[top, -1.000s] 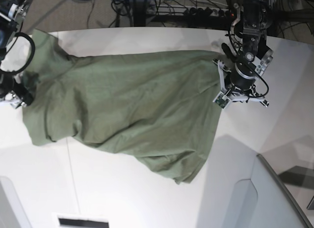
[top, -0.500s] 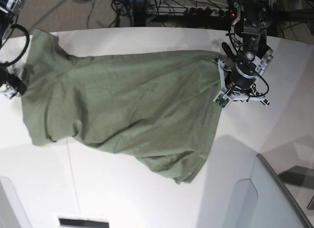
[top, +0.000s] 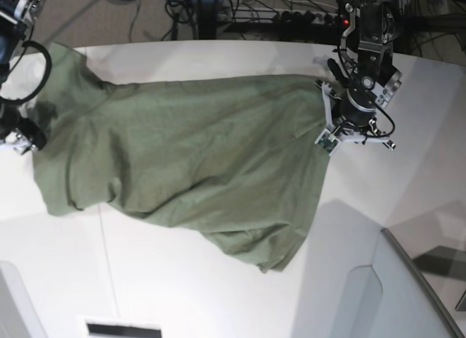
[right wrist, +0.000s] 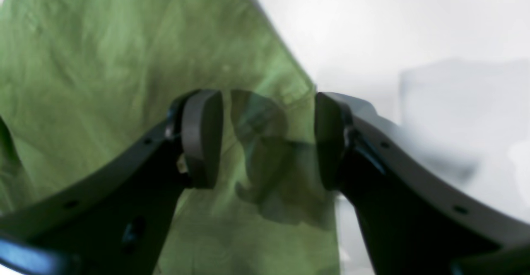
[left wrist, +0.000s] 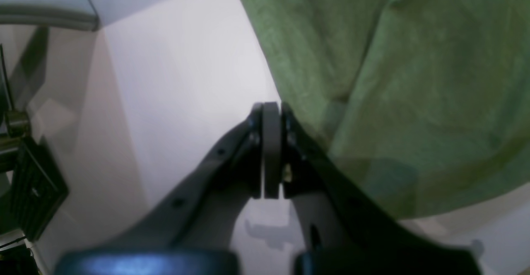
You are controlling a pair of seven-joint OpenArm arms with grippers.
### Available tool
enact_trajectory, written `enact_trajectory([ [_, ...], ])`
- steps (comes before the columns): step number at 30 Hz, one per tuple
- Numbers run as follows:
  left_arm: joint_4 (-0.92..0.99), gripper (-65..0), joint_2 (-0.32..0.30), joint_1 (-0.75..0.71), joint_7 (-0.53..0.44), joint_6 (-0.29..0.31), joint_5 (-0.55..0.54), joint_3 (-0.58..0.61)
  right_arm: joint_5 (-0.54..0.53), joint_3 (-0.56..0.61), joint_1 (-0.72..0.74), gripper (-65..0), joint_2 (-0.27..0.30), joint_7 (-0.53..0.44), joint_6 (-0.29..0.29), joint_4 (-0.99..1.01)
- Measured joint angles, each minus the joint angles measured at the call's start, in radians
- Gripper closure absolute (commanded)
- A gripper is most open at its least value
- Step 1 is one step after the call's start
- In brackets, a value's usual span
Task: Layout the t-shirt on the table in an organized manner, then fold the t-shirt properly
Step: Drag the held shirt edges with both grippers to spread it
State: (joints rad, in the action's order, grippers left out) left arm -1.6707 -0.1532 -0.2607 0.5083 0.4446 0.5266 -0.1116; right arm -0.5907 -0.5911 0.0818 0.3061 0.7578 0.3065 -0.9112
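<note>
Overhead, the left gripper [left wrist: 272,150] has its jaws pressed together with no cloth between them, right at the edge of the t-shirt [top: 189,159]. The right gripper [right wrist: 269,138] hangs spread above the opposite edge. The olive shirt lies rumpled across the table [top: 218,294]; a grab could bunch it further. A grey angled panel [top: 393,294] stands near.

The base camera is looking straight down on the whole worktop [top: 218,294] from high above the t-shirt [top: 189,170]. Each wrist camera is peering out close between its own fingers [left wrist: 271,150], sharing with the base view one edge of that t-shirt.
</note>
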Motion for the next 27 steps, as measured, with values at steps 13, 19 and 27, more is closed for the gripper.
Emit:
enact_trajectory([
  [13, 0.056, 0.0, 0.001, 0.037, -0.002, -0.002, 0.0, 0.007, 0.014, -0.007, -0.032, 0.0, -0.009, 0.145, 0.121, -0.038],
  [19, 0.093, 0.0, 0.038, 0.074, -0.003, 0.0, -0.001, 0.01, 0.029, -0.124, -0.199, 0.0, -0.08, 0.313, 0.111, -0.402],
  [27, 0.153, 0.0, 0.055, 0.11, -0.011, -0.007, 0.015, 0.13, 0.02, -0.184, -0.317, 0.0, -0.18, 0.501, 0.122, -0.734],
])
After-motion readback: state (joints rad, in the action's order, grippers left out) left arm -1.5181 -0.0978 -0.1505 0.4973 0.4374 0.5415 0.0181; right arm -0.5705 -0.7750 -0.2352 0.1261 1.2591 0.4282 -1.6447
